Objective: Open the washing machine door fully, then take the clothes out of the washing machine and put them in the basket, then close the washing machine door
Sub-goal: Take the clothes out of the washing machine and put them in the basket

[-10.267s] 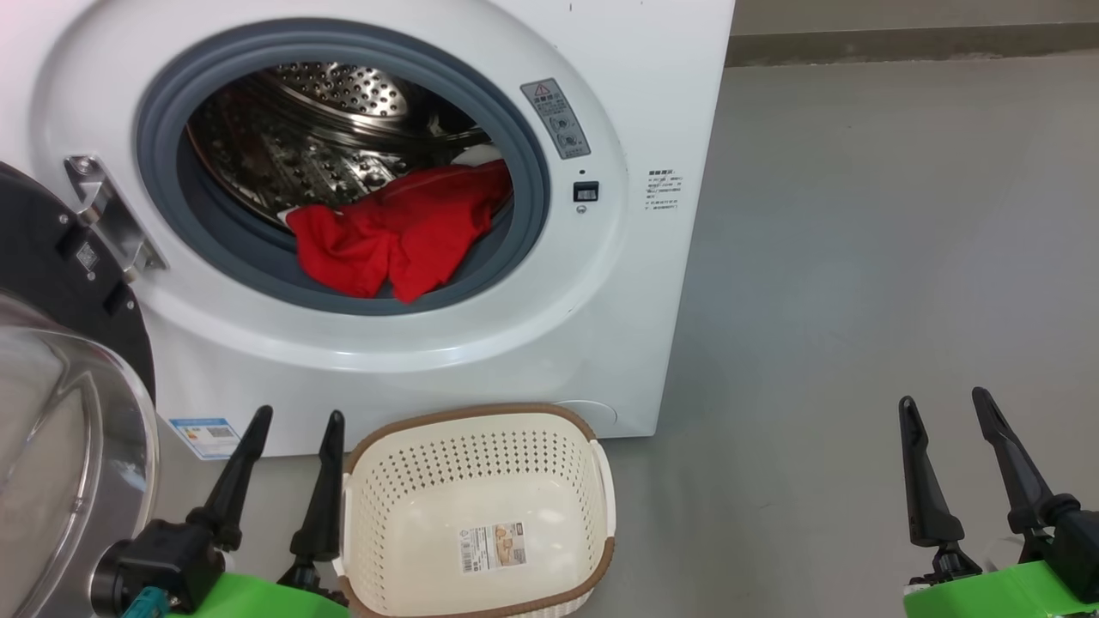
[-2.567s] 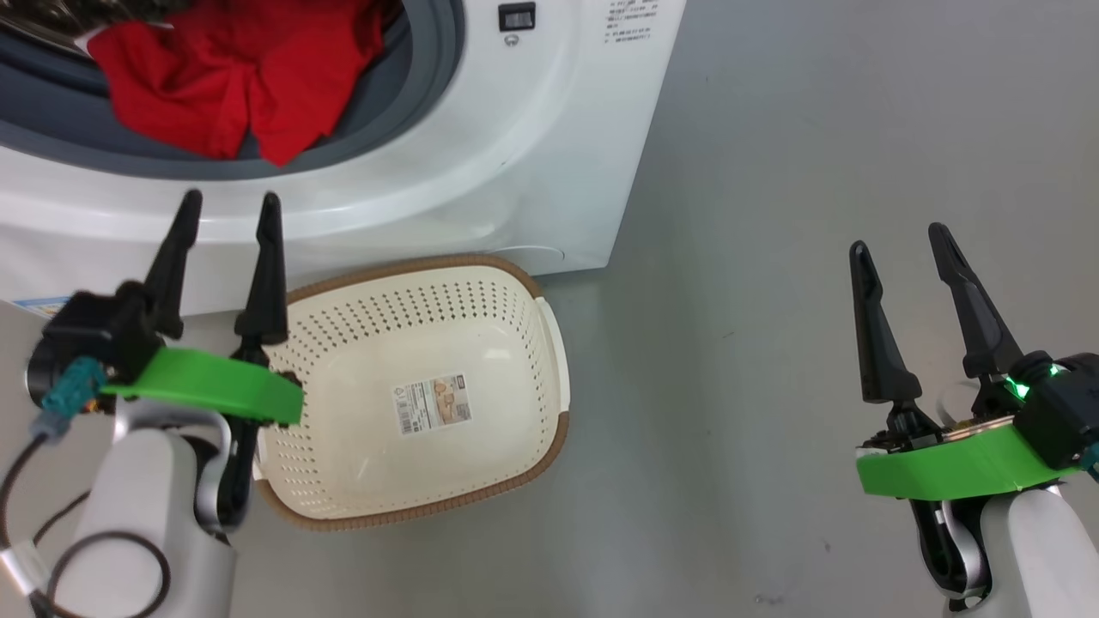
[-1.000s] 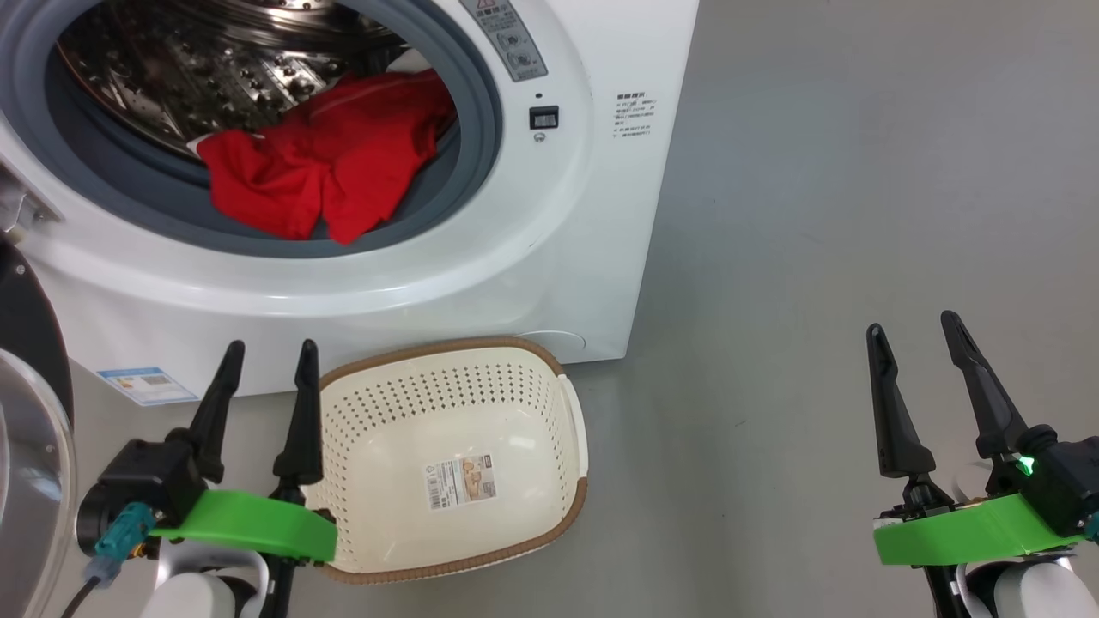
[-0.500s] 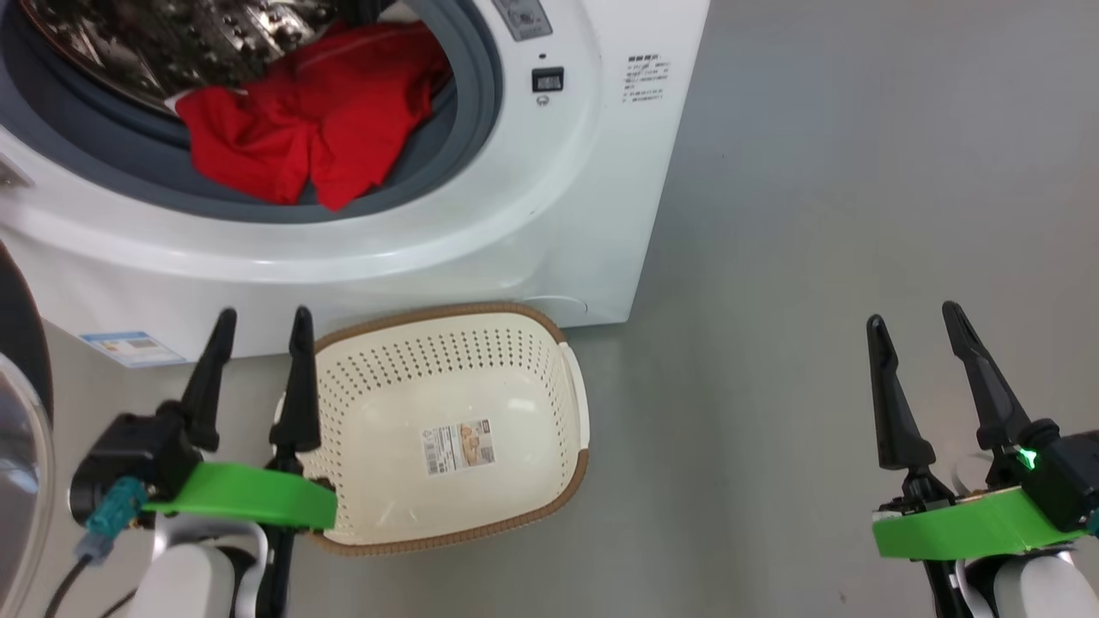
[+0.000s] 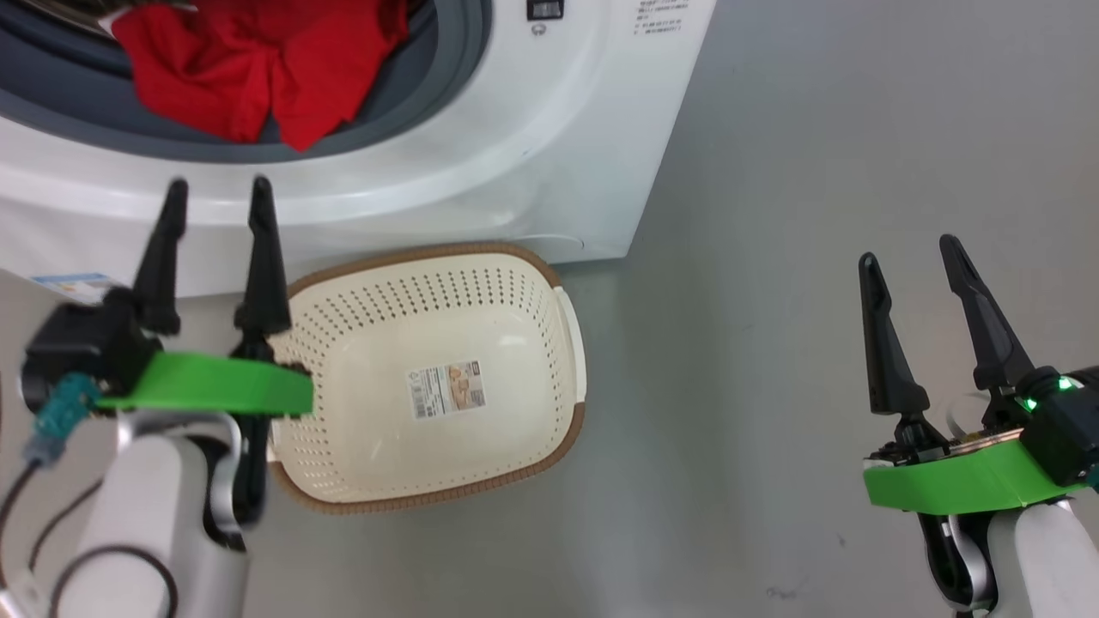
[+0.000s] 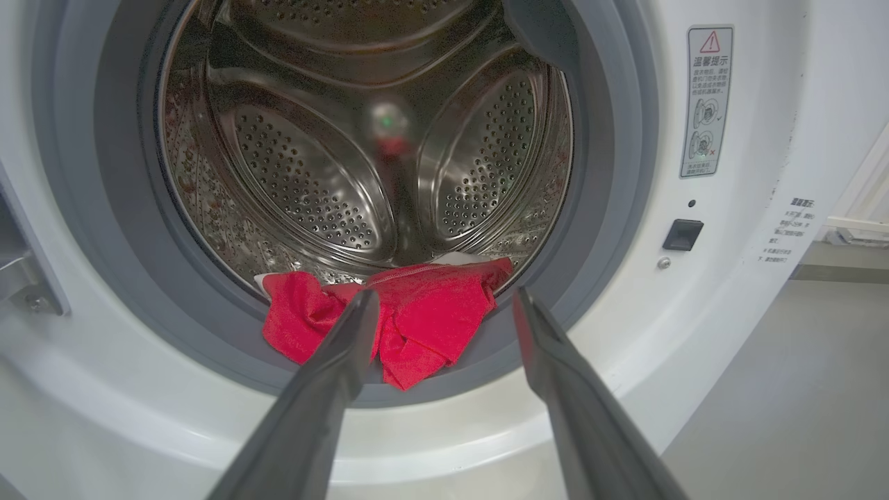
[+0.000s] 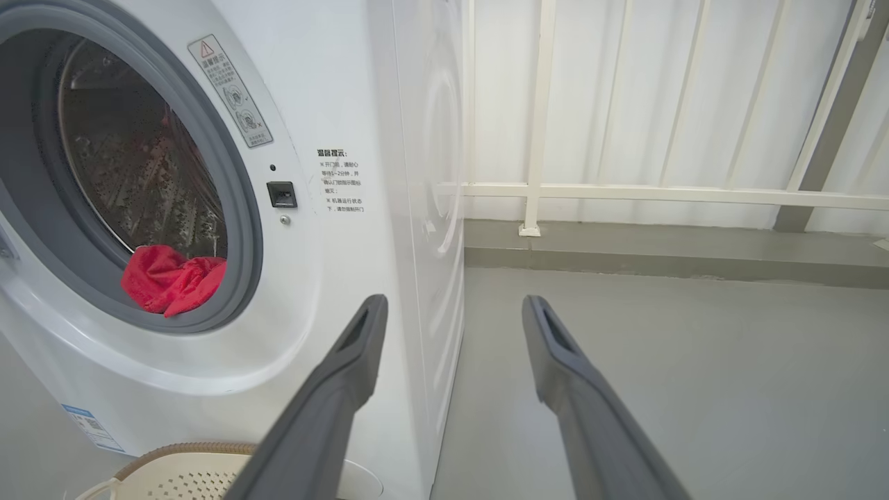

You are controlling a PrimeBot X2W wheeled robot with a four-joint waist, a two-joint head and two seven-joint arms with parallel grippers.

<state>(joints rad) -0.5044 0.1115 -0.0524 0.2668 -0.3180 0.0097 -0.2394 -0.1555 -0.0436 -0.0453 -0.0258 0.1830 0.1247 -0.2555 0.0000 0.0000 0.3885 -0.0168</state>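
The white washing machine (image 5: 549, 154) stands open, its door out of view. Red clothes (image 5: 258, 60) lie bunched over the grey gasket at the drum's mouth, and in the left wrist view the clothes (image 6: 410, 319) show a white edge behind them. The cream basket (image 5: 429, 378) sits on the floor in front of the machine, holding only its label. My left gripper (image 5: 215, 193) is open, its fingers pointing at the machine's front below the opening, left of the basket. My right gripper (image 5: 906, 249) is open over bare floor far to the right.
Grey floor (image 5: 816, 172) spreads to the right of the machine. A white railing (image 7: 625, 187) and pale wall run behind it. A blue label sticker (image 5: 73, 283) marks the machine's lower front. The steel drum (image 6: 368, 139) is perforated and deep.
The head camera has tilted down, so the machine's opening has slid up the picture. My left gripper has moved and sunk a little at the machine's front. The right gripper has also moved and sunk a little.
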